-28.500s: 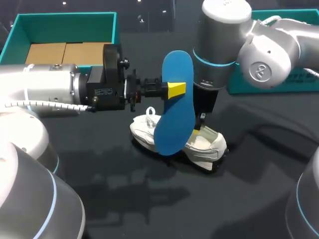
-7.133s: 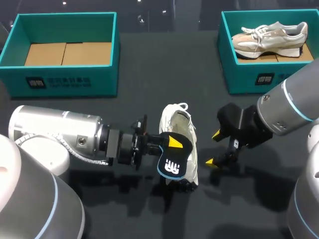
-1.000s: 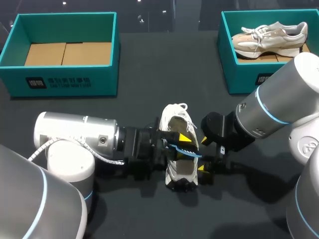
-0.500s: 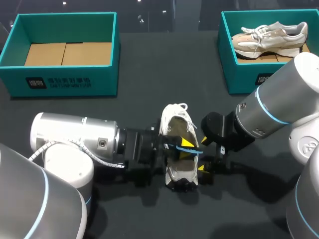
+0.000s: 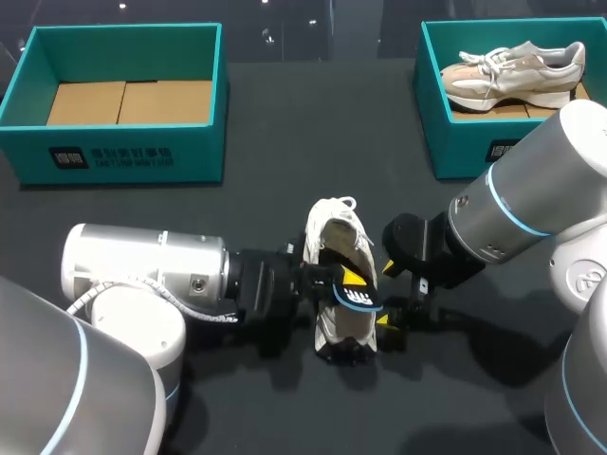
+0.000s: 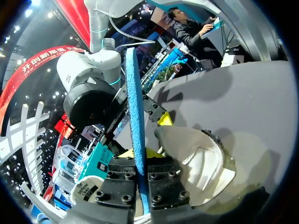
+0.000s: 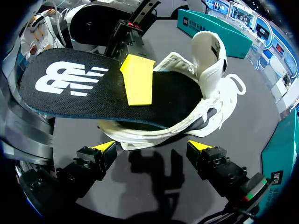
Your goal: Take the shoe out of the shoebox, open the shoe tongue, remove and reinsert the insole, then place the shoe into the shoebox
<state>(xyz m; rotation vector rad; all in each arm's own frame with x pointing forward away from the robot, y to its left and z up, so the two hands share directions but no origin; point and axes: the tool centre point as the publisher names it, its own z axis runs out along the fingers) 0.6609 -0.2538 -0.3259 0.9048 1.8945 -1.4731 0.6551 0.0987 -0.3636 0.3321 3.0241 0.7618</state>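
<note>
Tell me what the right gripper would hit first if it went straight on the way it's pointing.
Probably the white shoe, its side lying just ahead of the open right gripper. The black insole sticks out above it, so which comes first depends on height.

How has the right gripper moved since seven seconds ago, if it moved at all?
Yes. In the head view the right gripper has moved off the white shoe and farther from the fixed right shoebox.
</note>
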